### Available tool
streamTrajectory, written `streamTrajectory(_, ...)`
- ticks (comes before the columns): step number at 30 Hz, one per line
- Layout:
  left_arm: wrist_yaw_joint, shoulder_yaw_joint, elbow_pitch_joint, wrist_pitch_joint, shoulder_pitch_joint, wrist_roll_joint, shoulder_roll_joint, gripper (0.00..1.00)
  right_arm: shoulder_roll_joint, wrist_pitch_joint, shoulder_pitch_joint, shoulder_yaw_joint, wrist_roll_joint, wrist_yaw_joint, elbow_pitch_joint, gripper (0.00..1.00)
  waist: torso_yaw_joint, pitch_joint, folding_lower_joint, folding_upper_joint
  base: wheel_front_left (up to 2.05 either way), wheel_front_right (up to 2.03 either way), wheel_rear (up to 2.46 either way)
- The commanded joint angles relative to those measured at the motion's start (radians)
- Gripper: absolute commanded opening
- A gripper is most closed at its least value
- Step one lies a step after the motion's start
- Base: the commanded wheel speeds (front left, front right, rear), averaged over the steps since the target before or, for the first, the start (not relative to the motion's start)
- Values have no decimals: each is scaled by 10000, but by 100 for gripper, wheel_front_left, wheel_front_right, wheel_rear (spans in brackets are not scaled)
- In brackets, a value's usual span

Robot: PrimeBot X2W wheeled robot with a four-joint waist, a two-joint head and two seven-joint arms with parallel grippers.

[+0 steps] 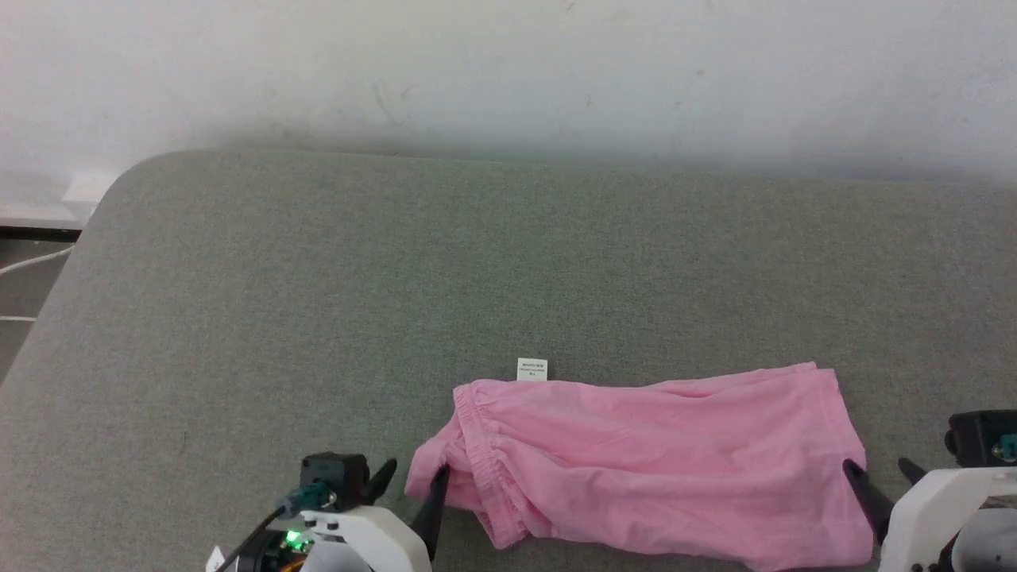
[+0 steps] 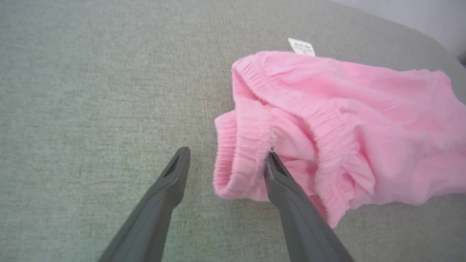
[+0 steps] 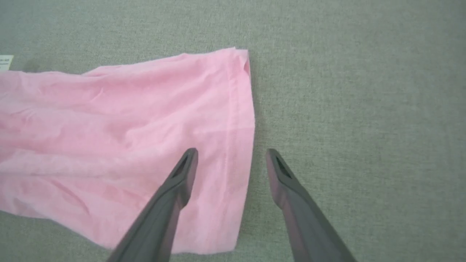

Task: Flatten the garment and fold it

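1. The pink shorts [image 1: 651, 461] lie on the grey table [image 1: 318, 318]. Their gathered waistband [image 2: 313, 120] is at my left end and the leg hem [image 3: 251, 120] at my right. A small white label [image 1: 531, 369] pokes out from their far edge, near the waistband.
2. My left gripper [image 2: 227, 153] is spread wide at the waistband end and holds nothing. One finger touches the rolled-over lip of the waistband and the other is over bare table just beside the shorts.
3. My right gripper [image 3: 232, 151] is also wide and empty. It straddles the hem, with one finger above the shorts and one just off them.
4. I judge this to be the flattening step, not quite done. The leg end looks smooth, but the waistband end is bunched and doubled over on itself.
5. Next I should pinch that rolled lip with my left gripper and draw it away from the shorts' middle. My right gripper would hold the hem to give tension.
6. The fabric is thin, so I need to catch both layers. Otherwise it will slide and wrinkle.
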Motion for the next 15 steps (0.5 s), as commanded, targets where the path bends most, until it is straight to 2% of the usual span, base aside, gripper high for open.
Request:
streamTrajectory(1,73,278,-298,-414,51,-87,39,100,-181,-155,-192,-40,-74,-9,-97,100,54,-108,0,0,0,0,0)
streamTrajectory(2,73,278,-298,-414,51,-87,39,100,-181,-155,-192,-40,-74,-9,-97,100,54,-108,0,0,0,0,0)
streamTrajectory(7,44,857,-1184,-2024,169,81,190,100,-672,-397,-391,26,-99,-9,160,100,238,-159,0,0,0,0,0)
streamTrajectory(10,71,996,-1340,-2959,117,694,460,100,-764,-434,-551,121,11,-9,507,100,346,-104,0,0,0,0,0)
streamTrajectory(12,213,1413,-1604,-3355,45,1018,302,100,-751,-416,-643,132,123,-9,827,100,452,-74,0,0,0,0,0)
streamTrajectory(15,290,1936,-2354,-3431,53,2087,36,100,-729,-434,-799,28,120,-9,1353,100,595,-3,0,0,0,0,0)
